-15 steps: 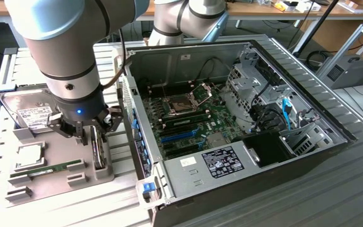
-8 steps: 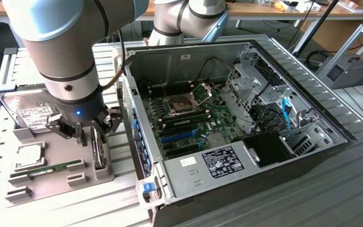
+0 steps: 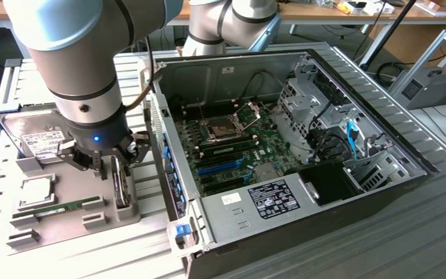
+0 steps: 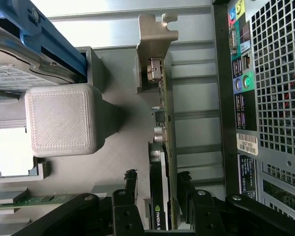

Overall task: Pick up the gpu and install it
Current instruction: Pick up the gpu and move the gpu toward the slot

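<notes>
Jaws wide astride partly hidden gpu [image 4: 160, 167]

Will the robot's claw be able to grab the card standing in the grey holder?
Probably yes: the claw sits with open fingers either side of the card, nothing in between.
</notes>
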Action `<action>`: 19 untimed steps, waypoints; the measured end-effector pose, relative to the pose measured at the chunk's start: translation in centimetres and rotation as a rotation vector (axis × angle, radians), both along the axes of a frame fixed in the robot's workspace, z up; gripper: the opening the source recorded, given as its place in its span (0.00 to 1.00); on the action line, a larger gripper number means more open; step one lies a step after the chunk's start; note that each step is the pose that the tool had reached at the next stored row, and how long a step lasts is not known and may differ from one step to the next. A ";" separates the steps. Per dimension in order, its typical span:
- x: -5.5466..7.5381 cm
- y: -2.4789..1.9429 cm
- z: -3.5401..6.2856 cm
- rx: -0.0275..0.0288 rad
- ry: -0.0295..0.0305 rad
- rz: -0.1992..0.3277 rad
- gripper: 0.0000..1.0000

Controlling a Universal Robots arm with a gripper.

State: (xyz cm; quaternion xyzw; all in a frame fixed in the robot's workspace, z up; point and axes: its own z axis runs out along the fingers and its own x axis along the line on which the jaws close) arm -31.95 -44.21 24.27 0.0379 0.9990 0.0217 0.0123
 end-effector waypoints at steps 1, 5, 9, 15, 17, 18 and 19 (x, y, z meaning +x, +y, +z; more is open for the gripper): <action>0.0 0.00 0.00 0.0000 -0.0001 0.000 0.45; 0.0 0.00 0.00 0.0001 0.0000 0.000 0.45; 0.0 0.00 0.00 0.0000 0.0000 0.000 0.45; 0.0 0.00 0.00 0.0001 -0.0001 0.000 0.44; 0.0 0.00 0.00 0.0000 0.0000 0.000 0.31; 0.0 0.00 0.00 0.0000 0.0000 0.000 0.27; 0.0 0.00 0.00 0.0000 0.0001 0.000 0.27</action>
